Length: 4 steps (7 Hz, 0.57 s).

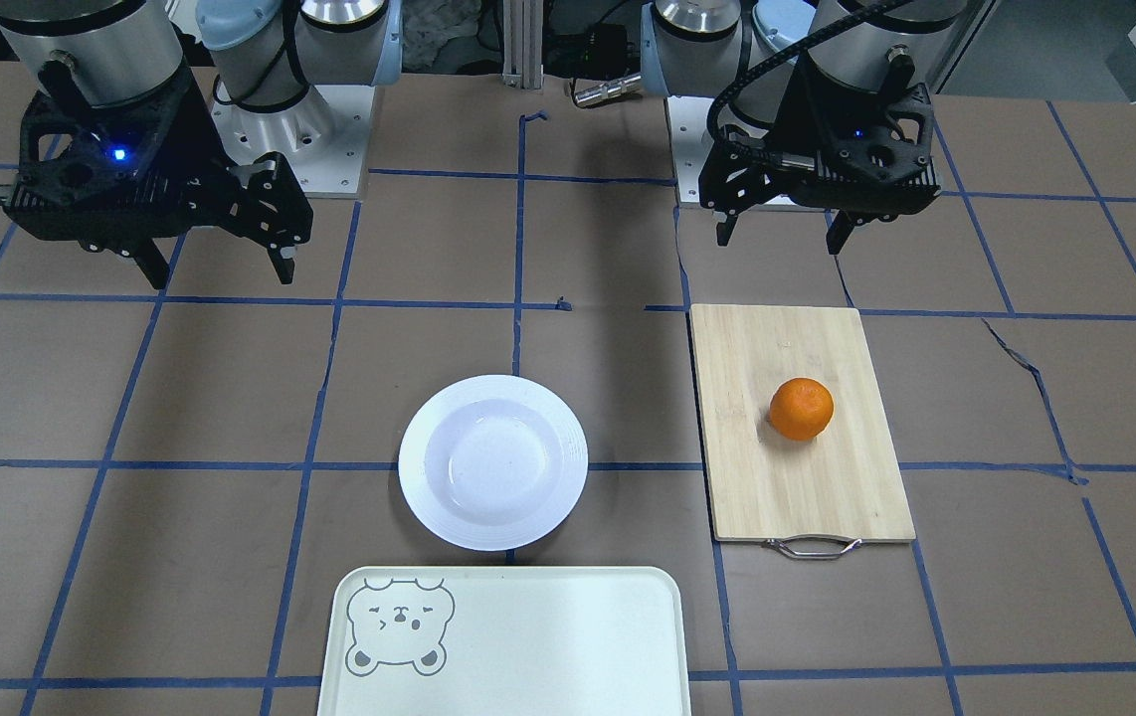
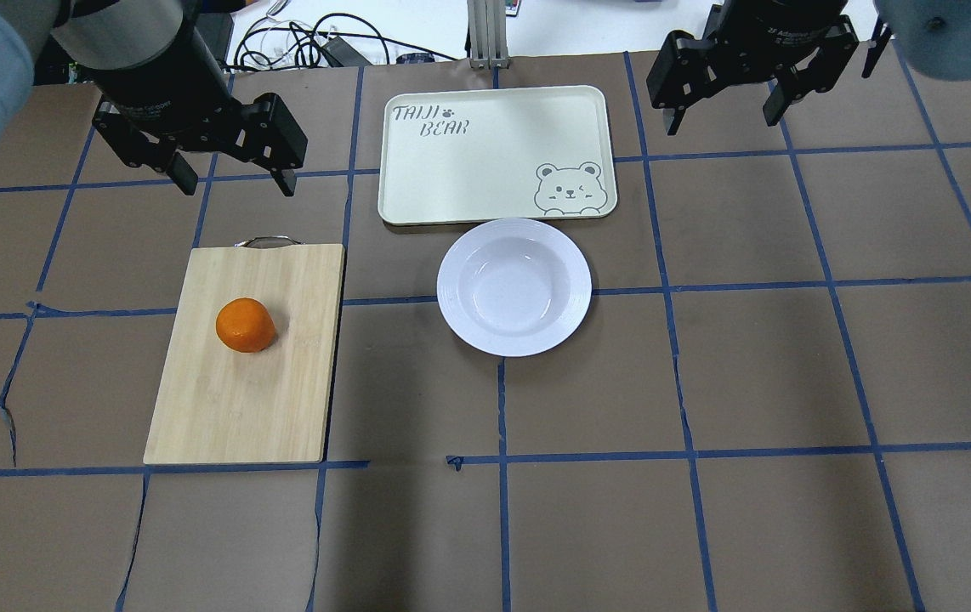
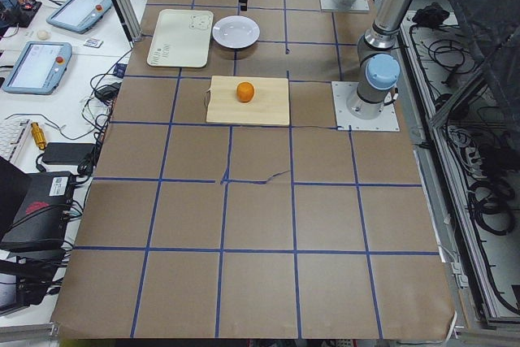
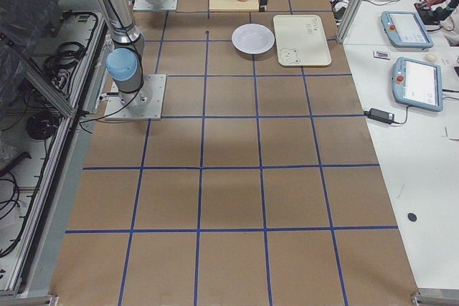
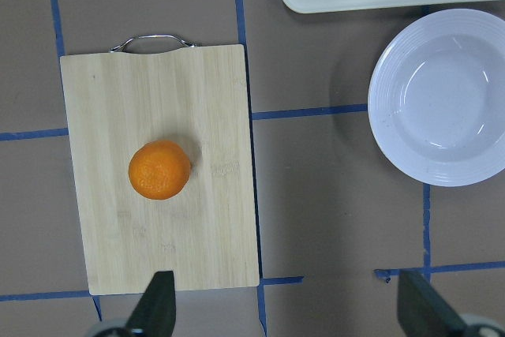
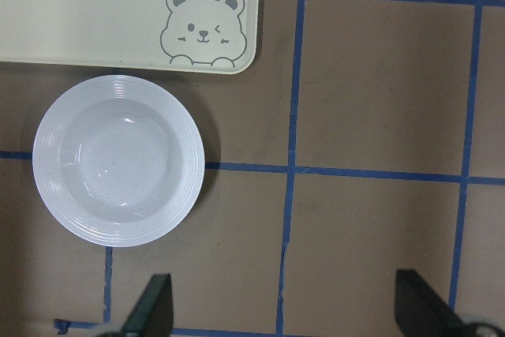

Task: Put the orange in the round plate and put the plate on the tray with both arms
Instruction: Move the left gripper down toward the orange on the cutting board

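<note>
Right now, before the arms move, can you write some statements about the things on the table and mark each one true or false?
1. The small, round, bright orange lies on the bamboo cutting board with the metal handle. True.
2. The glossy white round plate stands on the table, not on the pale cream rectangular tray. True.
3. The orange is in the plate. False: the plate is empty.
4. The left gripper is shut on the orange. False: it is open and holds nothing.
5. The right gripper is open. True.
</note>
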{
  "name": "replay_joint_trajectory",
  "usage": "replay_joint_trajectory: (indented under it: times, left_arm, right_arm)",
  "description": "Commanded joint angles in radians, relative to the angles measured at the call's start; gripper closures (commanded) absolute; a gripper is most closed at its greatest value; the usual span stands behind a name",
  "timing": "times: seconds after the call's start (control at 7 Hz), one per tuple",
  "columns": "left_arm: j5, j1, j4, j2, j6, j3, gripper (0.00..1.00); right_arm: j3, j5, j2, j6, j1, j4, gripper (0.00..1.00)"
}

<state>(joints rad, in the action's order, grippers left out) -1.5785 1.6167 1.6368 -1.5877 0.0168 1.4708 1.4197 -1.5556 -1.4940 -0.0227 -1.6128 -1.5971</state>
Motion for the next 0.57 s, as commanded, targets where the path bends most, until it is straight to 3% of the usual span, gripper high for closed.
replay_joint_trajectory:
  times: [0.0,0.43]
  left_arm:
    - [-0.001,-0.003,0.0,0.002,0.0,0.0,0.0]
    - [-0.004,-0.03,0.0,-0.026,0.009,0.002,0.0]
  right_arm:
    - [0.002,0.0,0.001,-0.002,0.005,0.006,0.0]
    - [0.002,0.0,0.001,-0.006,0.004,0.002,0.0]
